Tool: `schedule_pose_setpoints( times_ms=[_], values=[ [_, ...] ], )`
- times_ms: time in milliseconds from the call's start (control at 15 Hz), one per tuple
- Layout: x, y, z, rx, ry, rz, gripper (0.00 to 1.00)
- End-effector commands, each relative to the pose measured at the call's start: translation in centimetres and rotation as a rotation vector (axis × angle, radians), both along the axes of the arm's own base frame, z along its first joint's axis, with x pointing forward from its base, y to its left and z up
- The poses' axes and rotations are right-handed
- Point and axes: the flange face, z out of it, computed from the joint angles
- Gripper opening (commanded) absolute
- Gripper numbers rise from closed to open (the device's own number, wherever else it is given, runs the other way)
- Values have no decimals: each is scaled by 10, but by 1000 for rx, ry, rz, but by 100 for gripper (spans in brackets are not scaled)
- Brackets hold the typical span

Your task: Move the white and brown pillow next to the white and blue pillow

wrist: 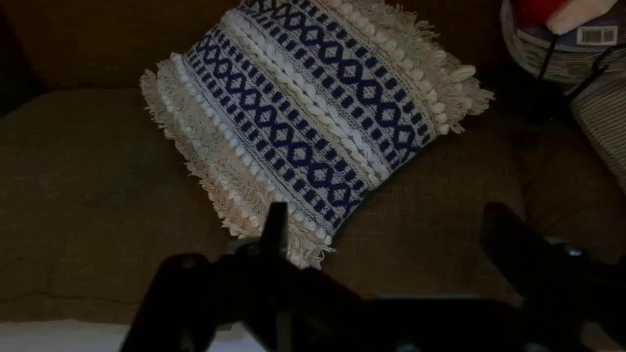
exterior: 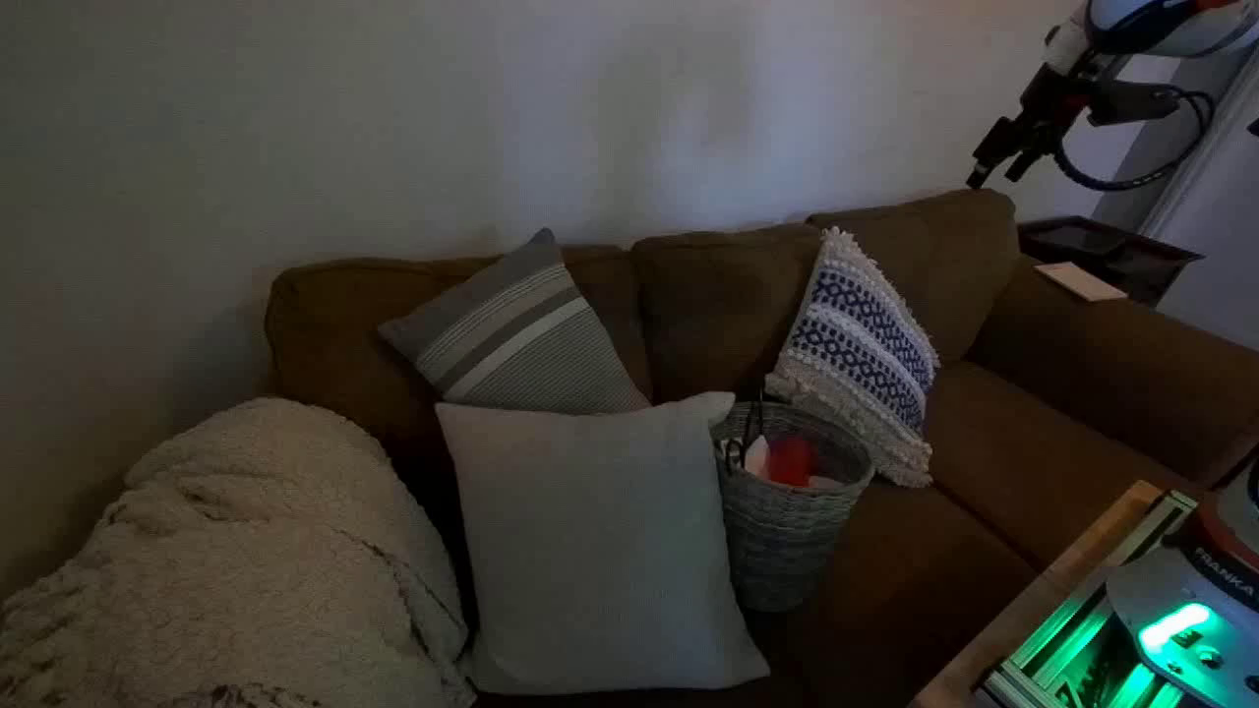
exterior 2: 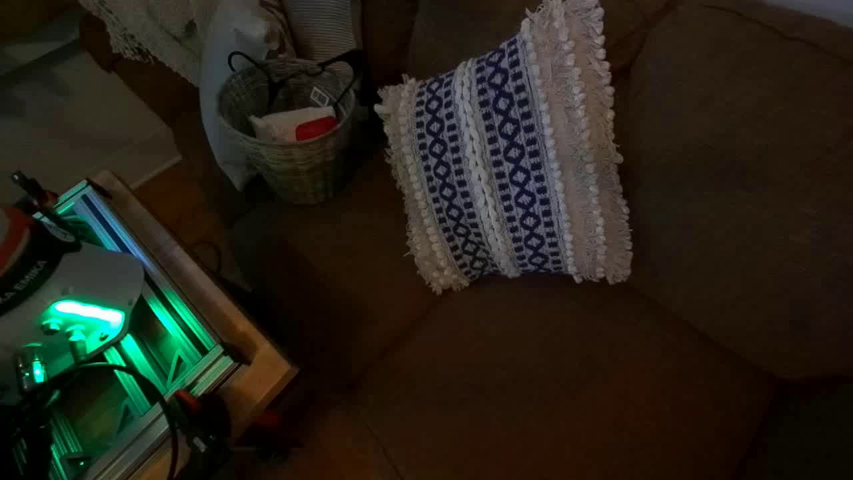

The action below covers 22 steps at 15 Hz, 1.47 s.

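The white and brown pillow (exterior: pixel 600 551) stands upright at the sofa's front with its plain pale face showing in an exterior view. In an exterior view it also shows edge-on (exterior 2: pixel 223 43), partly hidden behind the basket. The white and blue pillow (exterior: pixel 861 344) leans against the sofa back, to the right of the basket there. It also shows in an exterior view (exterior 2: pixel 496 160) and in the wrist view (wrist: pixel 298 102). My gripper (exterior: pixel 994 177) is high above the sofa back, apart from both pillows. In the wrist view its fingers (wrist: pixel 386 208) are spread wide with nothing between them.
A wicker basket (exterior: pixel 787 541) with items and dark handles stands between the two pillows. A grey striped pillow (exterior: pixel 531 344) leans behind the pale pillow. A fluffy blanket (exterior: pixel 246 551) covers the left of the brown sofa (exterior: pixel 1052 442). The robot base stands on a wooden table (exterior 2: pixel 266 373).
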Motion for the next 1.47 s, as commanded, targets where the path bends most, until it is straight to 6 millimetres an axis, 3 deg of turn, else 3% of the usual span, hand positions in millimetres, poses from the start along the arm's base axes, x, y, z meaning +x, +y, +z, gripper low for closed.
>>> schedule_pose_setpoints(
  times_ms=[0, 333, 533, 800, 1133, 1267, 1400],
  values=[
    [0, 0, 1, 1, 1, -1, 100],
    [0, -1, 1, 1, 1, -2, 100],
    [26, 25, -18, 11, 12, 32, 100],
    [77, 117, -68, 191, -7, 210, 100],
    [127, 255, -115, 381, -6, 454, 100],
    [139, 287, -131, 446, 3, 556, 100],
    [151, 300, -142, 508, 14, 653, 100]
  ],
)
